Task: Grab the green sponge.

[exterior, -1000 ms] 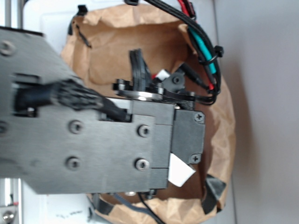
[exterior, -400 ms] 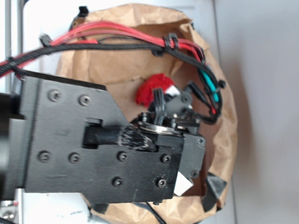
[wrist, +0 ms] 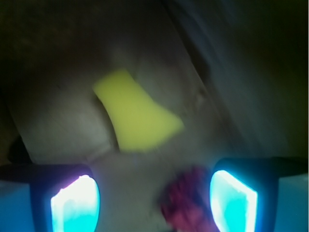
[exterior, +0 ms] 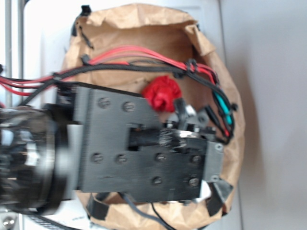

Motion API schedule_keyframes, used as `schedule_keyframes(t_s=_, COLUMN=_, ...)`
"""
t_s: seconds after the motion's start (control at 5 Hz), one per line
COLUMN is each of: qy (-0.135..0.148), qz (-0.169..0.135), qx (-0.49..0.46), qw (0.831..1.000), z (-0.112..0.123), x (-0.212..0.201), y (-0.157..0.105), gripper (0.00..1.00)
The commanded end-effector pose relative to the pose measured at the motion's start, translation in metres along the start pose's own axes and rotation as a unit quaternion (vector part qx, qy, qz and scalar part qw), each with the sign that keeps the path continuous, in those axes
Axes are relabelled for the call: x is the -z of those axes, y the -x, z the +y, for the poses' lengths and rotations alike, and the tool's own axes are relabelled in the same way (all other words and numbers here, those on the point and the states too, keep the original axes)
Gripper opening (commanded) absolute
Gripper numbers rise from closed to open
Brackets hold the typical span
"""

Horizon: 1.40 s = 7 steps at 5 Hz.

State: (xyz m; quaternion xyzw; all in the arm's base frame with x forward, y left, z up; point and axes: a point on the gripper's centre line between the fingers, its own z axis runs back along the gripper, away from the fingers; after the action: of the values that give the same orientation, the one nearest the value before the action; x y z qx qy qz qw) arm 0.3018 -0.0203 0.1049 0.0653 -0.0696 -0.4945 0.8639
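In the wrist view the green sponge (wrist: 136,114), a yellow, slightly curved foam block, lies on the brown bag floor ahead of my gripper (wrist: 154,200). The two glowing fingers (wrist: 75,205) stand wide apart, open, with nothing held. A red wrinkly cloth ball (wrist: 186,200) lies between them, close to the right finger. In the exterior view the arm (exterior: 144,148) covers the bag's middle, and the sponge is hidden there. The red ball (exterior: 163,93) shows just above the arm.
A crumpled brown paper bag (exterior: 139,24) surrounds the workspace, its walls rising on all sides. Red and black cables (exterior: 144,55) arch over the bag. A white surface lies to the left and grey to the right.
The arm has moved down and to the right in the exterior view. The red cloth ball, hidden a second ago, has come into sight. The cables have swung across the bag.
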Motion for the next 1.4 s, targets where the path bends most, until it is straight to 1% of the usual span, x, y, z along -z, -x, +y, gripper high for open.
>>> schedule_keyframes(t_s=0.0, qy=0.024, qz=-0.034, qx=0.029, qw=0.999, z=0.009, x=-0.006, y=-0.009, gripper=1.0)
schedule_keyframes(t_s=0.2, qy=0.019, qz=-0.035, qx=0.032, qw=0.999, z=0.009, x=0.0, y=-0.009, gripper=1.0)
schedule_keyframes(t_s=0.4, qy=-0.001, qz=-0.041, qx=0.043, qw=0.998, z=0.006, x=0.006, y=-0.006, gripper=1.0)
schedule_keyframes(t_s=0.6, qy=-0.008, qz=-0.047, qx=0.048, qw=0.998, z=0.005, x=0.011, y=-0.004, gripper=1.0)
schedule_keyframes(t_s=0.8, qy=0.005, qz=-0.052, qx=0.059, qw=0.997, z=0.004, x=0.013, y=-0.005, gripper=1.0)
schedule_keyframes(t_s=1.0, qy=0.009, qz=-0.056, qx=0.065, qw=0.996, z=-0.002, x=0.015, y=-0.007, gripper=1.0)
schedule_keyframes(t_s=1.2, qy=0.01, qz=-0.06, qx=0.078, qw=0.995, z=0.057, x=0.076, y=0.014, gripper=1.0)
